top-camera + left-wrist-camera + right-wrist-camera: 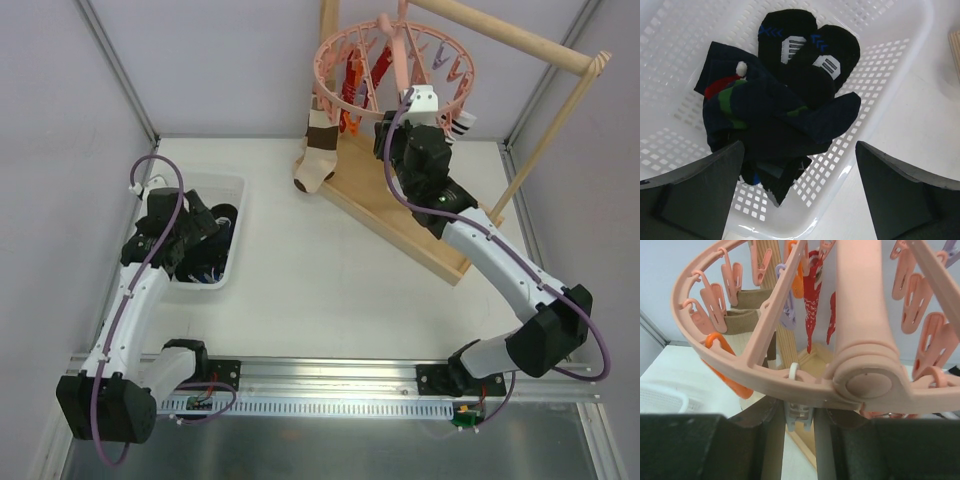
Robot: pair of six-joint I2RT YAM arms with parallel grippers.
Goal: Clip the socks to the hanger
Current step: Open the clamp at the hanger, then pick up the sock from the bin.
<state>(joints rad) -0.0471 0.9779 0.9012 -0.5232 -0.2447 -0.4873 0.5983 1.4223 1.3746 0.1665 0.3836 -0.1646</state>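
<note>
On the desk [330, 270] the biggest thing is the wooden stand [372, 200] at the far side, w/ the hanger [320, 70] hung on its rod. On the hanger we see a striped sock [318, 150] and red socks [352, 85] clipped, but none of the dark ones, as far as we can tell.

At the left stands the white basket [237, 225]. The socks [790, 120] of the task lie in it in a heap, i.e. not one is picked up yet. So we judge the task is near its start for these: each dark sock has to be lifted, brought over and clipped.

The left claw [799, 170] hangs just above the heap, spread wide and holding nothing. The right claw [799, 427] is up at the hanger's ring, pressed together on a pale clip [799, 412] under the rim. Prob. it squeezes this clip open to receive a sock. Many pink clips [715, 300] hang free on the ring.
</note>
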